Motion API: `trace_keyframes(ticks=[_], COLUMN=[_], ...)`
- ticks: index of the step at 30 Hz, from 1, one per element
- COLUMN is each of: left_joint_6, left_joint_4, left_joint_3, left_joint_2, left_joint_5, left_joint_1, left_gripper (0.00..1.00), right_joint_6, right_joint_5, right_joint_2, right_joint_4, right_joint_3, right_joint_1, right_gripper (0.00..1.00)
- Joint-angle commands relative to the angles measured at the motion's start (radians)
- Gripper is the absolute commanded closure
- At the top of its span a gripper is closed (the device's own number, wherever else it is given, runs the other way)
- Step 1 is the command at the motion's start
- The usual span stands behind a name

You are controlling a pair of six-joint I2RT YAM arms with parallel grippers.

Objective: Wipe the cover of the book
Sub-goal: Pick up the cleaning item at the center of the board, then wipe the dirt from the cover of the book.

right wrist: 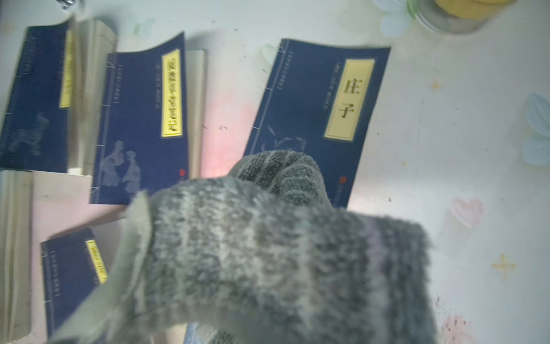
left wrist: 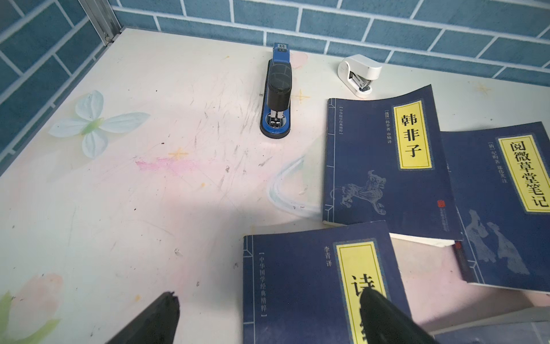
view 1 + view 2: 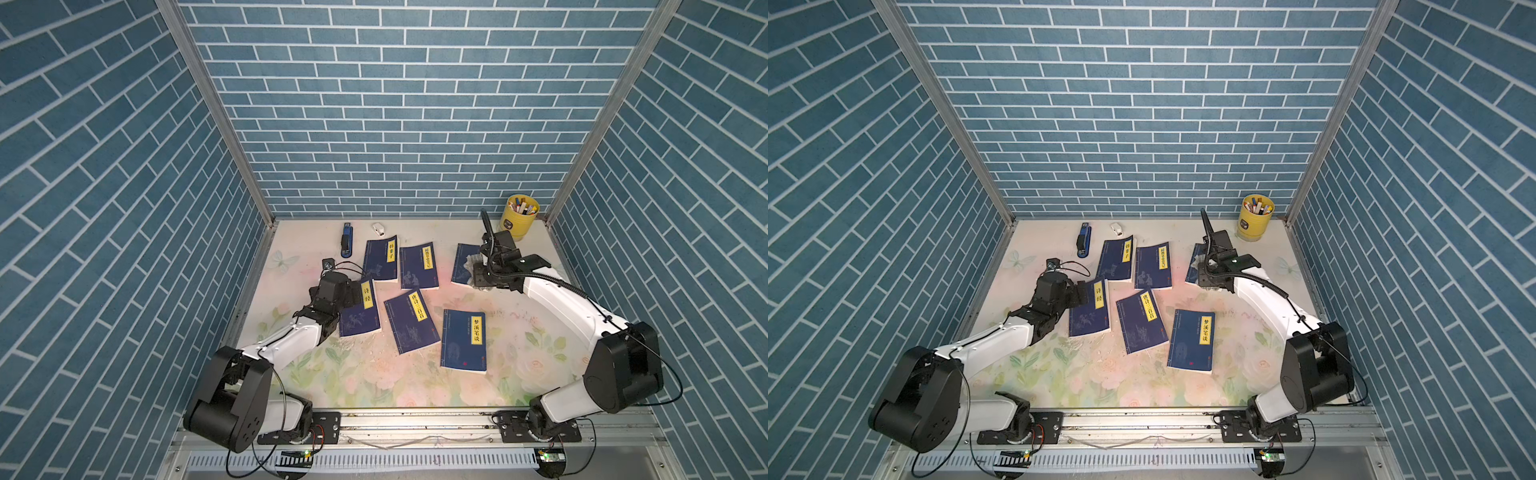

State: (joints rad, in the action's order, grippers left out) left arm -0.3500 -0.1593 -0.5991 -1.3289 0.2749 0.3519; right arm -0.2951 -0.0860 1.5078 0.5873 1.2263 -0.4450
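Observation:
Several dark blue books with yellow title labels lie flat on the table. The book (image 3: 463, 262) (image 1: 312, 119) at the far right is partly covered by a grey striped cloth (image 1: 282, 253) (image 3: 472, 261). My right gripper (image 3: 478, 276) is shut on that cloth, well above the book's near end. The cloth hides its jaws in the right wrist view. My left gripper (image 2: 268, 296) (image 3: 354, 293) stands open and holds nothing. It straddles the left edge of another book (image 2: 297, 283) (image 3: 359, 309), with one finger (image 2: 378, 312) over that book's yellow label.
A yellow cup of pens (image 3: 519, 216) stands at the back right corner. A blue stapler (image 3: 347, 245) (image 2: 278, 95) and a small white stapler (image 3: 378, 228) (image 2: 360, 74) lie near the back wall. Other books (image 3: 411, 326) (image 3: 464, 340) lie mid-table. Brick-patterned walls close three sides.

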Motion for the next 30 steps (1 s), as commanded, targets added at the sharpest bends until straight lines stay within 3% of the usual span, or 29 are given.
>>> trace_keyframes(ticks=[1, 14, 22, 30], left_joint_6=[-0.015, -0.077, -0.147, -0.185], left_joint_4=[0.049, 0.074, 0.034, 0.000], left_joint_3=[-0.035, 0.008, 0.071, 0.078], left_joint_2=[-0.004, 0.073, 0.137, 0.121], left_joint_5=[0.015, -0.093, -0.175, -0.186], left_joint_1=[-0.004, -0.146, -0.253, -0.263], left_gripper=[0.00, 0.00, 0.00, 0.00], right_joint_6=[0.058, 0.073, 0.051, 0.052], right_joint_5=[0.068, 0.266, 0.388, 0.454], right_joint_2=[0.051, 0.489, 0.714, 0.944], right_joint_4=[0.033, -0.001, 0.006, 0.089], right_joint_3=[0.079, 0.539, 0.768, 1.002], right_joint_1=[-0.064, -0.323, -0.373, -0.391], right_gripper=[0.98, 1.00, 1.00, 1.00])
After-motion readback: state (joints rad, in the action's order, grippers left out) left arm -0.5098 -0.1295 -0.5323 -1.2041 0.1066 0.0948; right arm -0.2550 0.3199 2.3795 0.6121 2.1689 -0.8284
